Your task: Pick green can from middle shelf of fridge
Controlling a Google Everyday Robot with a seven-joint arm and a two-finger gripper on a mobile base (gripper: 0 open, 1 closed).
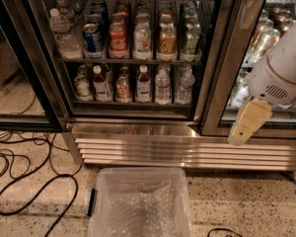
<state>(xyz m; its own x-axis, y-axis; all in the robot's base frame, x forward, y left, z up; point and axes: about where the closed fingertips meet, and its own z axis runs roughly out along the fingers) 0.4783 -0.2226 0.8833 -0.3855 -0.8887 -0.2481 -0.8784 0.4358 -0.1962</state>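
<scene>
Currently the gripper (246, 125) hangs low at the right, in front of the fridge (138, 149) by its right door frame, touching and holding nothing. Cannot tell whether it is open or closed. Green can (142, 38) stands upright well up-left of the gripper, front row of the middle shelf (133, 60), just right of an orange-gold can (166, 41). Clear bin (138, 179) on the floor, down-left of the gripper.
</scene>
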